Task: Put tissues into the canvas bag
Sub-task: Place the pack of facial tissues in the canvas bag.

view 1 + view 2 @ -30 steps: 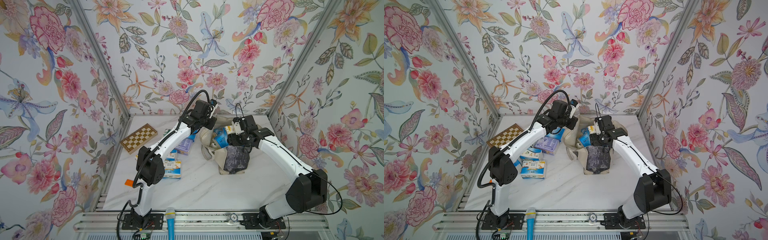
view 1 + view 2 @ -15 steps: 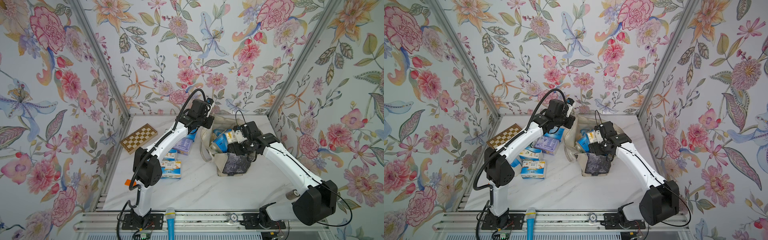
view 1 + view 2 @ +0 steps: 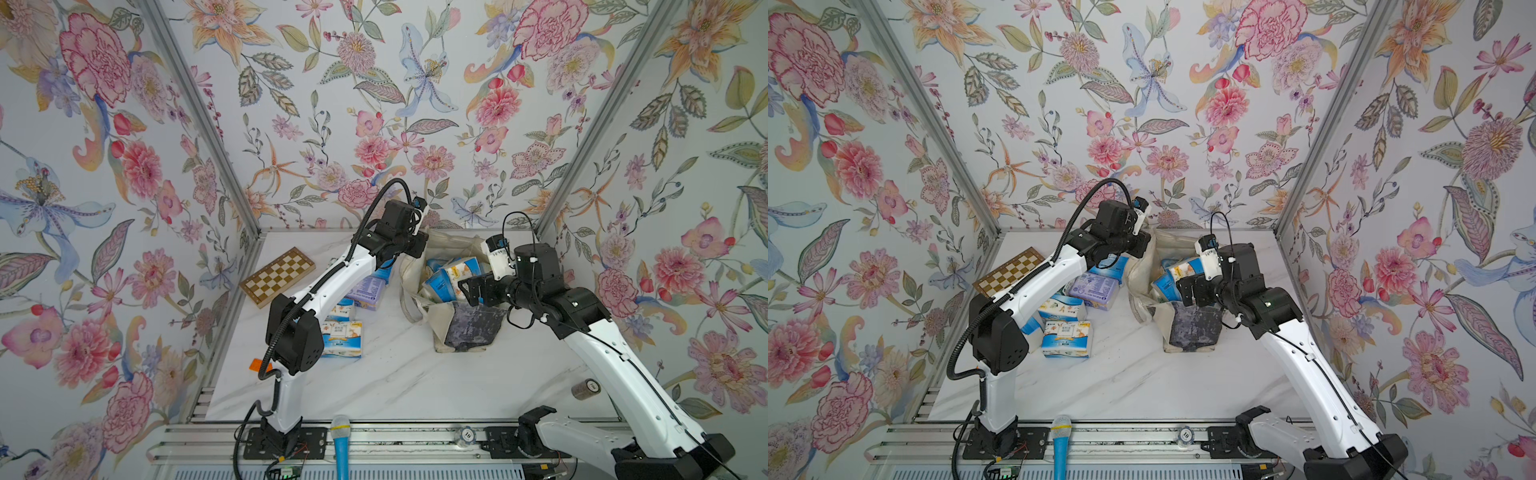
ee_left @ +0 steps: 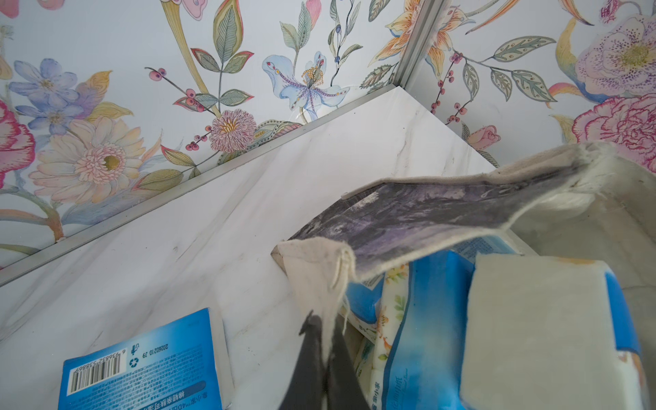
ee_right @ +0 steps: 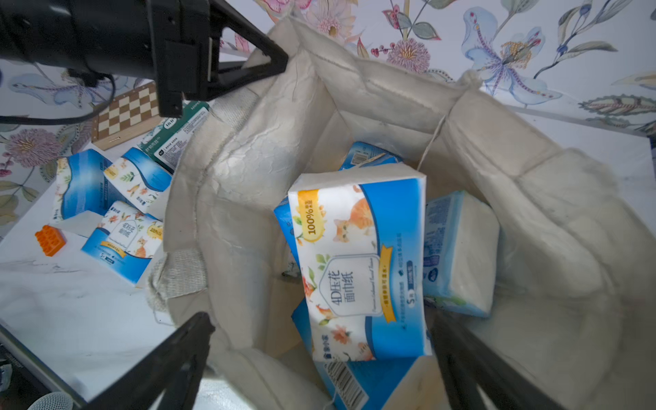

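Lab booth: floral wall panels, aluminium frame, marble tabletop

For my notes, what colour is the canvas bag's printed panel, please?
The panel is dark grey-purple, clearest in a top view.

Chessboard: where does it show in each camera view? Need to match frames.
In a top view: chessboard lies at the far left of the table, left of the tissues.
In a top view: chessboard, same spot.
Left wrist: not in it.
Right wrist: chessboard beyond the loose tissues on the table.
Shared landmark: canvas bag, in all four views.
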### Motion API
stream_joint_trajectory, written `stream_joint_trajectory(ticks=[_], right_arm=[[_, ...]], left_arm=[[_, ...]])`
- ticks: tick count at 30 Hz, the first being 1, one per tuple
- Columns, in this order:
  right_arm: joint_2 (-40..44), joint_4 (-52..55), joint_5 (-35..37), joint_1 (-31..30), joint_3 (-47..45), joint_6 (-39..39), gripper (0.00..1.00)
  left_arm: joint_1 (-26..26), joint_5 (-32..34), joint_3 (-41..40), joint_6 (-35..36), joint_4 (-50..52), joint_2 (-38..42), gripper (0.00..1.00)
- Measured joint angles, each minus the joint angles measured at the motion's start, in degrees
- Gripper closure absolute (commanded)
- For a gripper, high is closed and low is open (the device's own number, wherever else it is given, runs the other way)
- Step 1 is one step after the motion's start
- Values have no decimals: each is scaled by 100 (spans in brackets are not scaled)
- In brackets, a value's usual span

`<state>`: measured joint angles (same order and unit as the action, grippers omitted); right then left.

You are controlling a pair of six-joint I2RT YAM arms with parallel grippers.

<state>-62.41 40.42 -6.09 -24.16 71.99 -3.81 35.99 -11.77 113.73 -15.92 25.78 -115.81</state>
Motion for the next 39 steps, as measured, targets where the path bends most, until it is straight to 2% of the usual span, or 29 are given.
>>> stream_joint_trajectory(ticks=[3, 10, 19, 29, 32, 36, 37, 39], right_arm=[[205, -13, -214, -142, -83, 4, 26], [435, 87, -323, -710, -538, 26, 24], [-94, 31, 402, -1185, -433, 415, 18], [-579, 188, 765, -1493, -367, 726, 32], [-522, 466, 772, -1565, -341, 745, 53], [-313, 887, 831, -1589, -341, 599, 96], [-262, 977, 876, -1589, -341, 531, 100], [-164, 1147, 988, -1589, -341, 376, 100]], left_arm=[[0, 0, 0, 0, -4, 0, 100], [-50, -22, -20, 0, -9, 0, 100], [-85, -151, -24, -2, -13, 0, 100], [-133, -181, -85, -2, -59, 0, 100], [-190, -262, -90, -2, -61, 0, 100], [-267, -306, -146, -4, -109, 0, 100], [-282, -306, -151, -9, -120, 0, 100], [-321, -308, -173, -24, -155, 2, 100]])
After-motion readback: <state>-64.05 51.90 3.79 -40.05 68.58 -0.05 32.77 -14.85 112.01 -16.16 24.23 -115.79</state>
